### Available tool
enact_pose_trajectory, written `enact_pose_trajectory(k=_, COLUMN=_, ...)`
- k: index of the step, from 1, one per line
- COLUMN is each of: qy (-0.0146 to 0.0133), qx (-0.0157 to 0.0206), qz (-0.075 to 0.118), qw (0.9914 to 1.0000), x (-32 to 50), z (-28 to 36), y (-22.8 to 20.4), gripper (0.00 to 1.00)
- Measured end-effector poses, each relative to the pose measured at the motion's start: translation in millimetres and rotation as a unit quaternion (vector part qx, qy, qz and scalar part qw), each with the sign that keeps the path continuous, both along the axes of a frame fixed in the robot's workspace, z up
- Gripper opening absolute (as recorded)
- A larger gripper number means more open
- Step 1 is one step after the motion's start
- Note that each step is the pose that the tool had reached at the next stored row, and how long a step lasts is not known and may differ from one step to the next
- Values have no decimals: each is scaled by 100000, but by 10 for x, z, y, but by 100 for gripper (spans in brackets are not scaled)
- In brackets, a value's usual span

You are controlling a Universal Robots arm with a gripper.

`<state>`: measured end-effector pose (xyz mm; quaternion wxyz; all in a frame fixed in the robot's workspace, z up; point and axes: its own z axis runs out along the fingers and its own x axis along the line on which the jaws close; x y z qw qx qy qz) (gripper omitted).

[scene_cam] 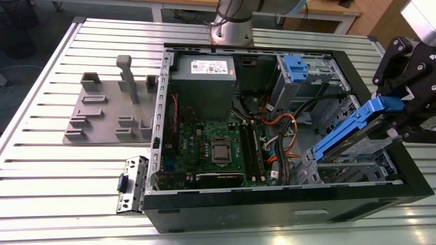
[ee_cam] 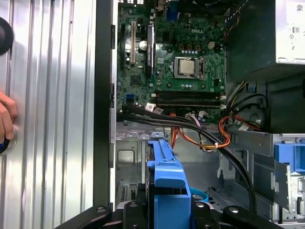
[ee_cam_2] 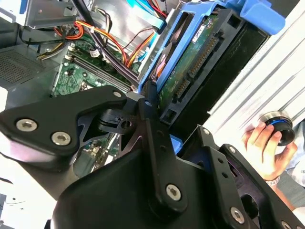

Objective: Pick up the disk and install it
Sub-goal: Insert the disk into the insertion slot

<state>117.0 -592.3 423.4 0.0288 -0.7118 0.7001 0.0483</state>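
Tool: the black two-fingered tool (scene_cam: 398, 120) is clamped on the disk's blue frame at the exterior view's right edge, above the case wall on that side. In the second wrist view one of its fingers (ee_cam_2: 151, 112) presses against the frame's side.
Disk: the disk (scene_cam: 354, 135) hangs tilted in that grip. Its upper end is at the tool and its lower end is down inside the case, over the metal drive bay. Whether it touches the bay I cannot tell. The second wrist view shows its green circuit-board face.
Hand: in the second wrist view a person's hand (ee_cam_2: 264, 148) rests on a round black-and-blue knob (ee_cam_2: 281, 129) on the surface, outside the case wall.
Case: the open computer case (scene_cam: 272, 204) lies on its side, its near wall black.
Metal plate: a perforated plate (scene_cam: 132, 184) sits just beside the case's near corner, on the exterior view's left.
Surface: the slatted metal surface (scene_cam: 54, 168) carries everything.
Cables: orange and black cables (scene_cam: 283, 127) run between the disk and the motherboard.
Motherboard: the green motherboard (scene_cam: 218, 148) lies flat in the case, with a processor socket at its middle.
Fixture: a grey slotted fixture (scene_cam: 109, 109) lies just beside the case, on the exterior view's left.
Power supply: a grey power supply (scene_cam: 204, 71) with a white sticker sits at the case's far end.
Second carrier: another blue carrier (scene_cam: 296, 66) sits in a bay at the far corner, on the exterior view's right.
Arm base: the arm base (scene_cam: 232, 28) stands on the surface beyond the case.
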Motion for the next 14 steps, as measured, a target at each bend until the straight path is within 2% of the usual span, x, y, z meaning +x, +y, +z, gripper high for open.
enact_pose_trajectory(k=14, qy=71, qx=4, qz=-1, qw=100000, x=0, z=-253, y=0, gripper=36)
